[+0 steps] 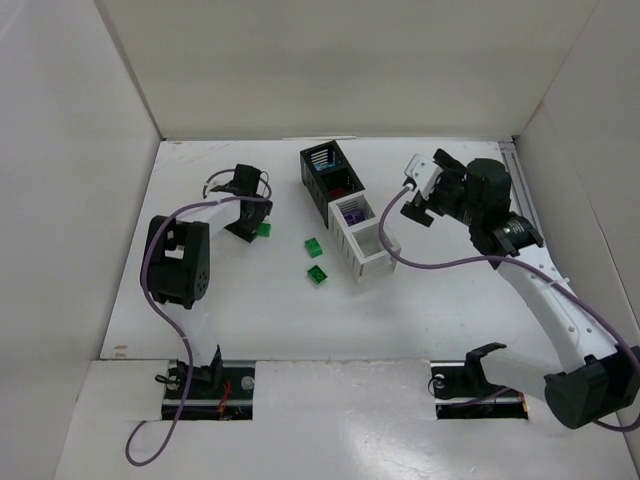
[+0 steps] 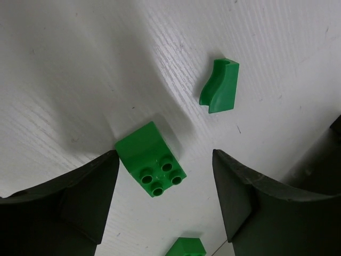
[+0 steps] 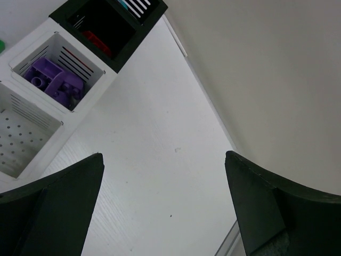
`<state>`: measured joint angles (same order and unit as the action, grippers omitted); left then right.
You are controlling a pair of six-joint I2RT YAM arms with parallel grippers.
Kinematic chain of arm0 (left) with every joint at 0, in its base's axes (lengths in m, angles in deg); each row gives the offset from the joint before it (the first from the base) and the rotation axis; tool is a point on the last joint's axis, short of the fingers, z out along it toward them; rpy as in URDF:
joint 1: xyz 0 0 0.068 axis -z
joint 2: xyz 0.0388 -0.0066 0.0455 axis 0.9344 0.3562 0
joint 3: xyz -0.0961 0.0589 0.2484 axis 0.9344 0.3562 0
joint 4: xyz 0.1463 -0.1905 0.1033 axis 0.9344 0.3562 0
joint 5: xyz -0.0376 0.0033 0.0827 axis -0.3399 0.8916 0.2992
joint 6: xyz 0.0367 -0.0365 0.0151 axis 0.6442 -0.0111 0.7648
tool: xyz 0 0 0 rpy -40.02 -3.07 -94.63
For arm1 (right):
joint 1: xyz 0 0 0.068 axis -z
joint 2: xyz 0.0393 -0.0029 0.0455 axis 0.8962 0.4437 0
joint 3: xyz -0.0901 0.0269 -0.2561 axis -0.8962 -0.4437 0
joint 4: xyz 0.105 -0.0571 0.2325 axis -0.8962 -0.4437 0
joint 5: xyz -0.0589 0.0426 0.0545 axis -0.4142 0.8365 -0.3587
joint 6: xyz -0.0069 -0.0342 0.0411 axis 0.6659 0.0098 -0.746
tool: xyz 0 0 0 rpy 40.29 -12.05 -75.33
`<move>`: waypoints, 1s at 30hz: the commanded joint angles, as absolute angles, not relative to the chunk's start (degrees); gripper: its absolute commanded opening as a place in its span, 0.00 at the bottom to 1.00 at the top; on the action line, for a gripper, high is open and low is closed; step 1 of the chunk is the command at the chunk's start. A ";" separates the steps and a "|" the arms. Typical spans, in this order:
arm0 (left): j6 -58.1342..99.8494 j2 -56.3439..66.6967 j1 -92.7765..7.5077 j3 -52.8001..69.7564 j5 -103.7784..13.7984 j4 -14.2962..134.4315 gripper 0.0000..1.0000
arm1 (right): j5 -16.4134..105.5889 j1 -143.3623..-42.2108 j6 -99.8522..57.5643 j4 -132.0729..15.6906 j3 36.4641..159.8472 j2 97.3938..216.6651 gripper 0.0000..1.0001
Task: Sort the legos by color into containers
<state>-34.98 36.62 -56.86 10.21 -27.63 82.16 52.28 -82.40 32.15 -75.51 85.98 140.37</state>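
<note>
Third green brick (image 2: 185, 247) is cut by the bottom edge. Near white bin (image 3: 16, 138) is cut at left, far black bin (image 3: 154, 9) at top, cyan piece (image 3: 124, 4) barely showing. Red brick (image 3: 97, 39) is mostly shadowed. From above, green slope brick (image 1: 263, 229) is partly under the left gripper (image 1: 252, 226).

The row of bins (image 1: 350, 255) stood mid-desk (image 1: 240, 300), running near to far. A brick (image 1: 313, 246) and a nearer brick (image 1: 317, 274) lay just left of it. Farther left, a third brick (image 2: 151, 165) lay between the left tool's (image 2: 165, 178) fingers. The right tool (image 1: 414, 197) hung right of the bins.
</note>
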 commanded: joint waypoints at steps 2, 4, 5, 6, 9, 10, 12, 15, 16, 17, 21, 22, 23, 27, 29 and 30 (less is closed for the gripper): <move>-35.85 39.19 -57.09 9.37 -26.01 87.13 0.62 | 52.24 -81.24 30.24 -71.92 85.28 139.23 1.00; -35.85 39.19 -57.09 9.37 -26.01 87.13 0.52 | 52.24 -80.72 30.23 -71.31 85.28 139.23 1.00; -35.85 39.19 -57.09 9.37 -26.01 87.13 0.50 | 52.24 -80.71 30.23 -71.31 85.28 139.23 1.00; -35.24 39.19 -57.09 9.37 -25.48 87.13 0.47 | 52.24 -80.71 30.23 -71.31 84.75 139.23 1.00; -34.62 39.19 -56.57 8.32 -24.96 87.74 0.35 | 51.71 -80.18 30.23 -70.78 84.75 138.70 1.00; -34.10 39.19 -56.57 8.31 -24.26 88.44 0.33 | 51.71 -80.18 30.23 -70.78 84.75 138.70 1.00; -33.57 39.19 -55.25 7.00 -23.20 89.23 0.30 | 51.71 -80.18 30.23 -70.78 84.75 138.70 1.00; -32.87 38.67 -54.11 5.51 -21.71 91.17 0.27 | 51.71 -80.18 30.75 -70.78 84.22 138.18 1.00; -32.34 37.71 -54.10 5.50 -21.18 91.18 0.24 | 51.71 -80.18 30.76 -70.78 84.22 138.18 1.00; -31.64 36.13 -53.41 5.50 -20.48 91.96 0.24 | 51.71 -80.18 30.76 -70.78 84.22 137.57 1.00; -29.62 29.98 -50.43 4.97 -17.93 91.97 0.22 | 51.71 -80.18 30.76 -70.78 83.69 136.24 1.00; -29.00 28.49 -49.54 4.97 -17.40 91.97 0.22 | 51.10 -80.18 30.24 -70.78 83.08 134.94 1.00; -28.39 25.34 -48.49 4.97 -16.09 91.10 0.22 | 51.10 -79.66 29.71 -70.78 82.38 134.31 1.00; -22.25 18.65 -39.46 5.50 -12.49 87.41 0.22 | 43.83 -79.66 26.55 -70.78 79.05 128.79 1.00; -19.71 16.96 -35.58 4.11 -10.63 86.00 0.22 | 41.09 -78.95 25.32 -71.31 77.90 126.60 1.00; -17.94 16.44 -33.91 3.57 -10.63 85.29 0.22 | 39.77 -78.34 24.61 -71.31 77.28 125.36 1.00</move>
<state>-24.55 20.01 -38.57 6.39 -14.82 88.06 45.88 -79.52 28.48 -73.45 78.42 129.22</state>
